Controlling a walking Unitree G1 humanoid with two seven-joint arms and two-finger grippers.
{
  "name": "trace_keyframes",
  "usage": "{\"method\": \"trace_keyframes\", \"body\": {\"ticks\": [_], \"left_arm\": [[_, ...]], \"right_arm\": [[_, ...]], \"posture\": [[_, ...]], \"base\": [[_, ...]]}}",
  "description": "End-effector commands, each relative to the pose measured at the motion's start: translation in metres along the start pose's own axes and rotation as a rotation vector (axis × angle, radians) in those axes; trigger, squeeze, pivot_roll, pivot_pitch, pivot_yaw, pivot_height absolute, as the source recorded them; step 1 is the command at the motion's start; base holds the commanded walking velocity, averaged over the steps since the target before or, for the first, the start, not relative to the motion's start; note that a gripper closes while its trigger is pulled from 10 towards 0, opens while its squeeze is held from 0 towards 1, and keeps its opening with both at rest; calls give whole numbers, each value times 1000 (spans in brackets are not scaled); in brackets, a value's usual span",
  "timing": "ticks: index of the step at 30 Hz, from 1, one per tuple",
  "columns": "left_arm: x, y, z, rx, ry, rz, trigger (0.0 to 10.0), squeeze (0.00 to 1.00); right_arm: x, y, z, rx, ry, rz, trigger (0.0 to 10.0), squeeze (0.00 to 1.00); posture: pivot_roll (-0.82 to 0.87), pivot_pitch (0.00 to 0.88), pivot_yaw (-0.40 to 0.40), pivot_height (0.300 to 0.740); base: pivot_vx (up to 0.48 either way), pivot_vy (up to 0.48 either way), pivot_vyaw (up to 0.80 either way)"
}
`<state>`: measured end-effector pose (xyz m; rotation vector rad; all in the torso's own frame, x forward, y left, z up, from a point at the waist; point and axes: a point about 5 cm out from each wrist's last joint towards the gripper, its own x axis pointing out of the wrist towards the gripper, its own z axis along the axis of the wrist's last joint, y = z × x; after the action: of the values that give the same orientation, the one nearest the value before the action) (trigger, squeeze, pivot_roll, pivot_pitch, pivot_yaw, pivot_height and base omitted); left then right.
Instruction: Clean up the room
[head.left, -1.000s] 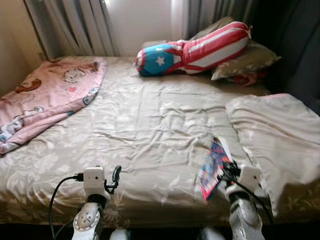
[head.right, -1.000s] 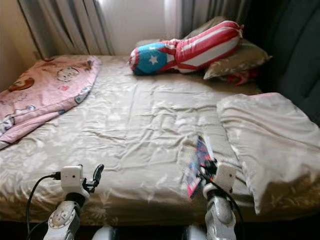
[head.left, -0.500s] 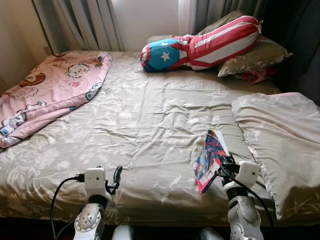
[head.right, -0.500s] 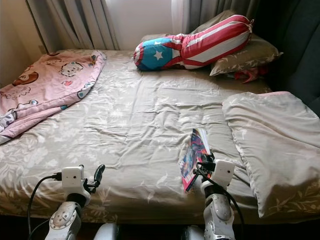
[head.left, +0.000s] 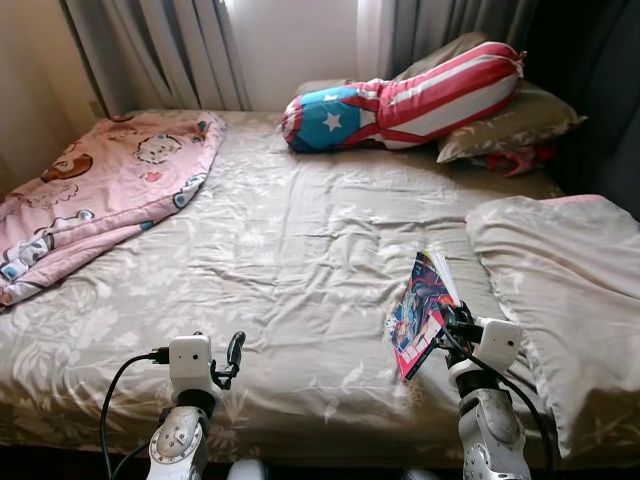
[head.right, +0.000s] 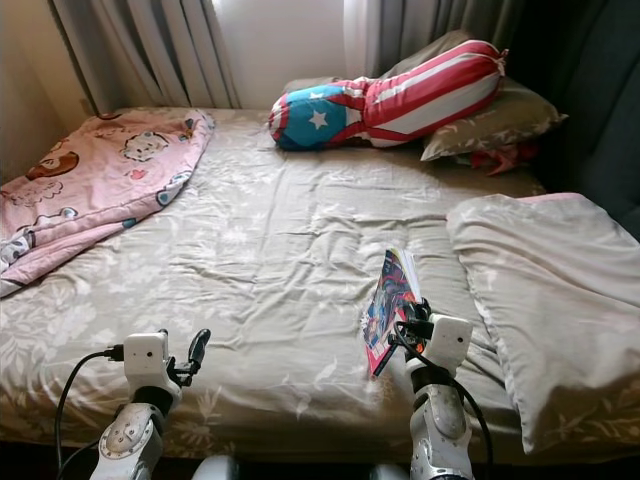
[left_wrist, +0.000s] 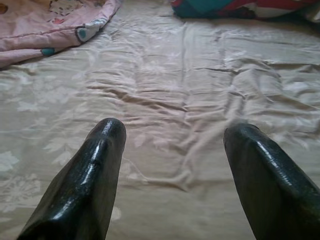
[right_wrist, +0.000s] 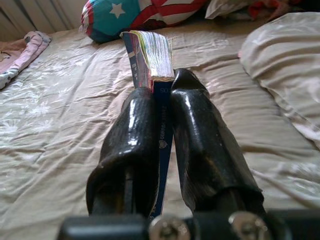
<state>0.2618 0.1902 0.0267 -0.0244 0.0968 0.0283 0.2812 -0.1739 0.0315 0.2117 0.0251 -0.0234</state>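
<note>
Right gripper, lower right of the head view, fingers clamped on a colourful book held upright above the near edge of the bed. Left gripper, lower left, fingers spread wide and holding nothing. Pink blanket at upper left; star-and-stripe bolster against the pillows at upper right; folded duvet at right

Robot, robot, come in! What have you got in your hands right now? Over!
Right gripper shut on book, held up over the bed. Left gripper open, holding nothing. Pink blanket and pillows lie on the bed.
</note>
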Motion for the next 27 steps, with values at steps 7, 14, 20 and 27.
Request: {"method": "trace_keyframes", "body": {"ticks": [7, 14, 20, 27], "left_arm": [[1, 2, 1, -2, 2, 7, 10000, 0], [1, 3, 1, 2, 8, 12, 10000, 0], [0, 4, 0, 0, 11, 10, 10000, 0], [-1, 3, 0, 1, 9, 4, 10000, 0]], "right_arm": [[10, 10, 16, -8, -75, 49, 10000, 0], [16, 14, 17, 1, -66, 52, 10000, 0], [21, 11, 22, 2, -72, 34, 10000, 0], [30, 3, 25, 62, -52, -10, 10000, 0]], "posture": [[-18, 0, 20, 635], [-10, 0, 19, 635], [-9, 0, 21, 635], [-2, 0, 21, 635]], "base": [[310, 0, 0], [164, 0, 0], [0, 0, 0], [0, 0, 0]]}}
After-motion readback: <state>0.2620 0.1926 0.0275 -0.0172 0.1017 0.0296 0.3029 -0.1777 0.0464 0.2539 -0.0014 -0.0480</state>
